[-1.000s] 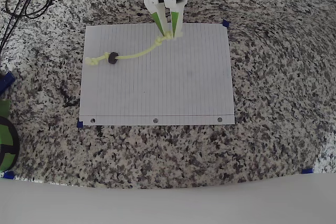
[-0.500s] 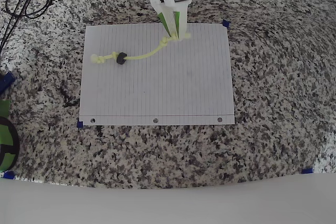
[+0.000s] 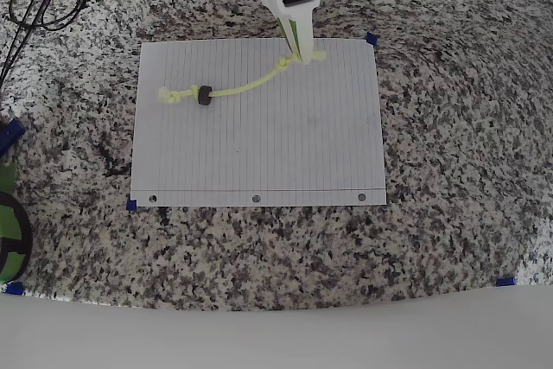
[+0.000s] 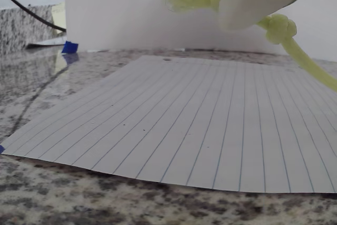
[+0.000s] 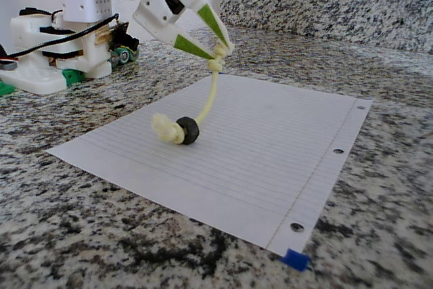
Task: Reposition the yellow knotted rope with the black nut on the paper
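Rope end lifted, nut trailing

The white two-finger gripper (image 5: 220, 44) pinched the thin pale yellow knotted rope (image 3: 251, 86); dragging slowly should keep the small black ring-shaped nut (image 3: 204, 96) on the white lined paper (image 3: 259, 157).

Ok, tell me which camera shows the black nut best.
The fixed view: the black nut sits close and side-on there, its ring shape clear on the yellow rope, resting on the paper. The overhead view shows it as a small dark blob. The wrist view catches rope and paper, not the nut.
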Robot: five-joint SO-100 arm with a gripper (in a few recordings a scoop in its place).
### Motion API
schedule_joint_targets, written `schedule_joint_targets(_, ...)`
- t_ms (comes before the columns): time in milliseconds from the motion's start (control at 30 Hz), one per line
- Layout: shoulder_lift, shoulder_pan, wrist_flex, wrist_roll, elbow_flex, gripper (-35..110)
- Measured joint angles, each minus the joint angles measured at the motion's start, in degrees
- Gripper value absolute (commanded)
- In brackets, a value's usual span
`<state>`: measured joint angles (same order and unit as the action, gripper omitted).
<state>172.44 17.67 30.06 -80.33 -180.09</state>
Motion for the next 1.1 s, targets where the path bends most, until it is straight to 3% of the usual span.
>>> schedule_joint_targets(167,-1.3,0.8,0.3,-0.2,0.0,59)
schedule_joint_targets(267,-1.5,1.2,0.7,-2.5,0.0,69)
schedule_joint_targets(667,-1.1,0.6,1.0,-6.9,0.0,62)
schedule_joint_targets(867,-7.5,-6.0,-2.2,-0.9,2.2,64)
schedule_joint_targets(1100,-25.1,-14.5,5.1,7.9,20.7,62)
